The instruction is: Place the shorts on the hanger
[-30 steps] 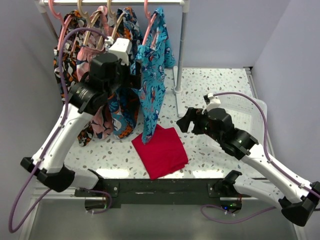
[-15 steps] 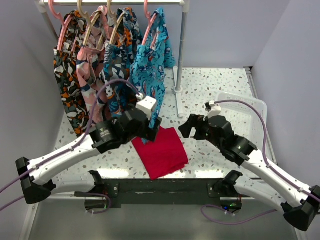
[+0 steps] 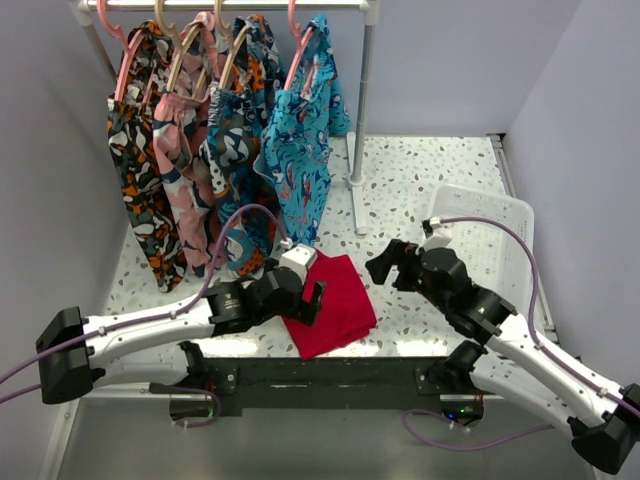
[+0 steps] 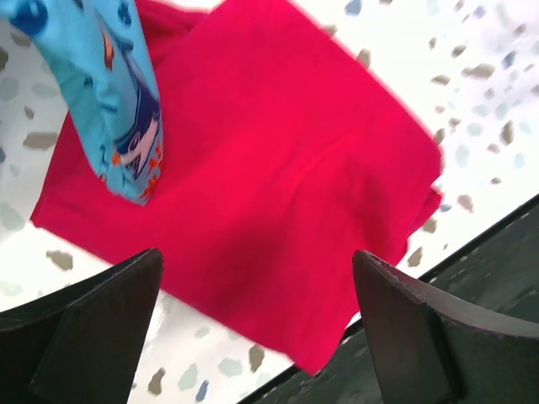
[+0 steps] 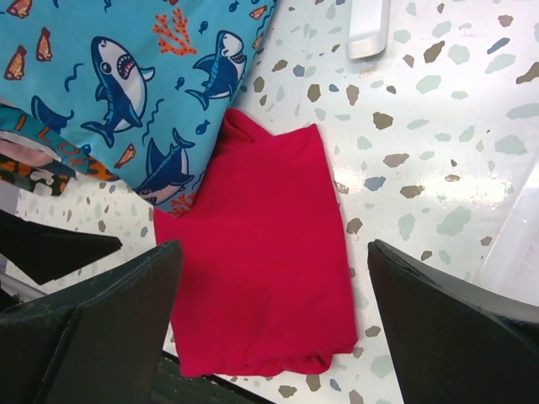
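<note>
Left gripper [image 4: 257,261]: fingers spread wide, nothing between them, low over the red cloth [image 3: 340,300]. Right gripper [image 5: 274,246]: also spread, empty, off the cloth's right edge.

Shorts [image 3: 300,150] (shark print) hang on the pink hanger [image 3: 298,55] from the rail [image 3: 230,5], beyond and above both grippers. The hem dangles just ahead of the left fingers, over the cloth's far corner.

White perforated bin [image 3: 500,235] lies to the right of the right gripper; only its own floor shows.

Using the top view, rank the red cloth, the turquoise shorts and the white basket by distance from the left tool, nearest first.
1. red cloth, directly beneath the left tool.
2. shorts, hanging on the rack behind it.
3. white basket, far right.
</note>
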